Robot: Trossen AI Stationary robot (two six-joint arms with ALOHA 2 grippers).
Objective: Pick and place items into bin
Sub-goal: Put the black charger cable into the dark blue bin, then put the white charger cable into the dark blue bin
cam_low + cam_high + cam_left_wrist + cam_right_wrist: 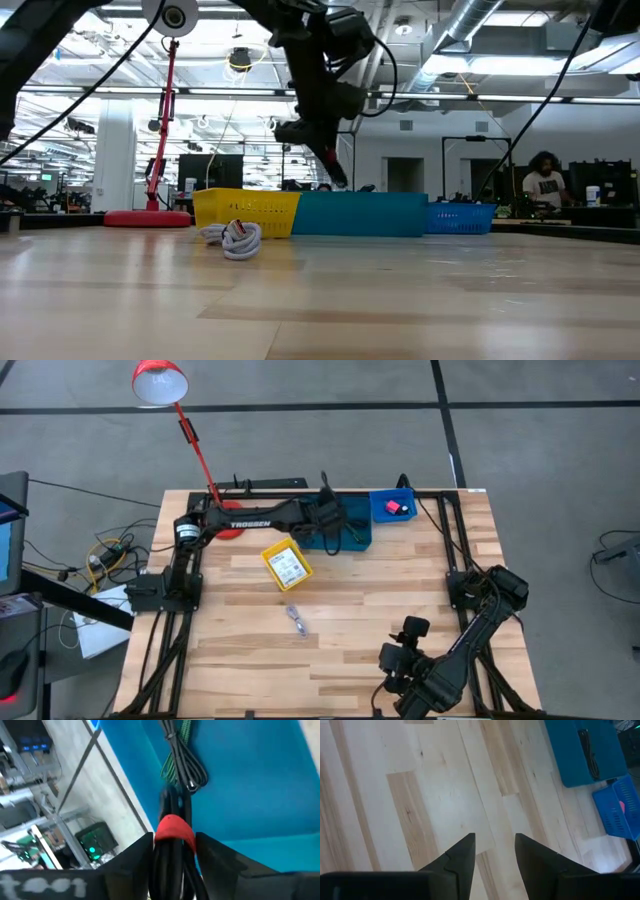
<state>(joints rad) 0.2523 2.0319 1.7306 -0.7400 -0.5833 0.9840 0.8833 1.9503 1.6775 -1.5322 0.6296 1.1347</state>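
My left gripper (328,512) hangs over the teal bin (357,541), part open around a black bundle with a red band (174,832). A coiled black cable (187,765) and a green piece (185,730) lie on the teal bin's floor (250,780). A yellow bin (287,563) with a white card in it sits on the table near the middle. A small pale coiled piece (297,618) lies on the bare wood in front of it. My right gripper (398,650) stands open above bare table (445,795) at the near right. My left gripper has the black bundle between its two fingers at the red band (175,826), which fills the gap between them. The fingers slant down from the table's left side. The bundle is clear of the bin's floor, its black end (172,802) reaching out past the fingertips.
A small blue basket (392,506) with a pink-red item stands beside the teal bin at the far right. A red desk lamp (160,382) rises from its base (230,530) at the far left. In the low view the three bins stand in a row (360,214).
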